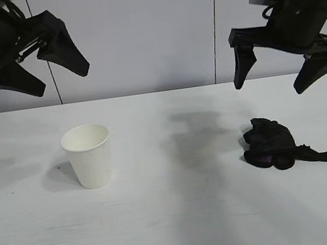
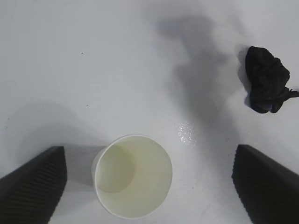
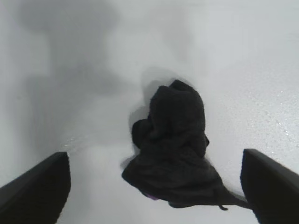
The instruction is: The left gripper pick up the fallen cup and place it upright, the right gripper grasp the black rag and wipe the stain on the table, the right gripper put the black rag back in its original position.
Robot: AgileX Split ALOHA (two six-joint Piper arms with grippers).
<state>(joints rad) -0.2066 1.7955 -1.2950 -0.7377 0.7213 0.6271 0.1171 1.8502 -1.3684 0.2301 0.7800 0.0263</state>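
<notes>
your cup (image 1: 89,155) stands upright toward the left side of the table (image 1: 178,230), mouth up; the left gripper (image 1: 36,62) hangs above it, jaws spread and empty; the black rag (image 1: 270,142) lies bunched toward the right edge, tail trailing outward, under the right gripper (image 1: 279,79), also spread and empty; no stain shows; the rag looks soft and limp, so pinch its thick middle, not the tail.
</notes>
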